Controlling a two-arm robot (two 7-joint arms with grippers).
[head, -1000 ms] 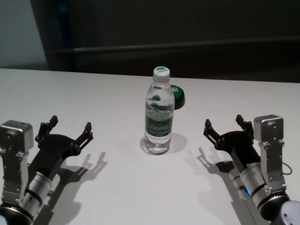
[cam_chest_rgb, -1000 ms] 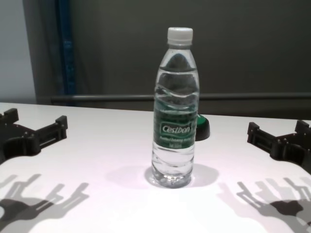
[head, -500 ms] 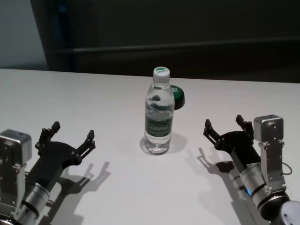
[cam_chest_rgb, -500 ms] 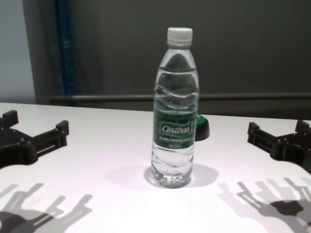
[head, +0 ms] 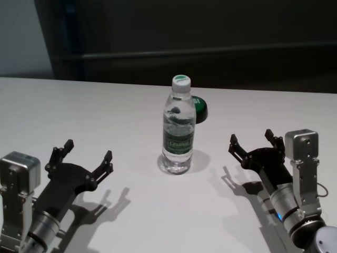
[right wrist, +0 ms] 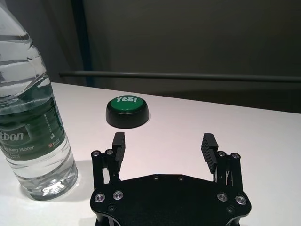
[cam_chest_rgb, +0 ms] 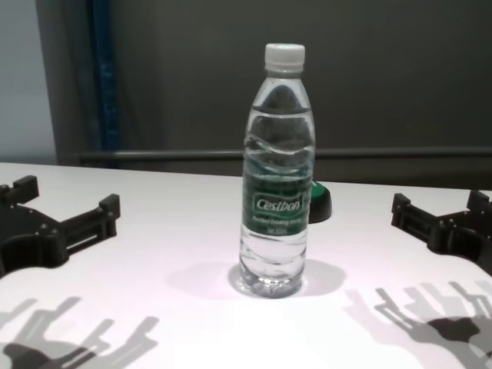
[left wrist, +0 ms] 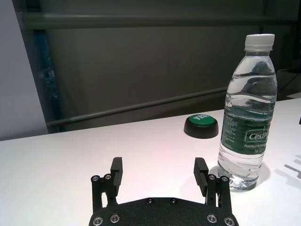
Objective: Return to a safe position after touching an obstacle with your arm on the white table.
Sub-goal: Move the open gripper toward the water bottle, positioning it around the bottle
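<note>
Your bottle (head: 178,132) stands upright mid-surface (head: 105,110), long axis vertical, touching nothing. The left hand (head: 84,158) hovers low with fingers spread and empty; from it the bottle sits at about 2 o'clock, a clear gap between them. The right hand (head: 253,141) is parked, also spread and empty, with the bottle near its 10 o'clock. I'd say the right is slightly nearer, so any retreat should head toward 4 o'clock, away from the bottle.
</note>
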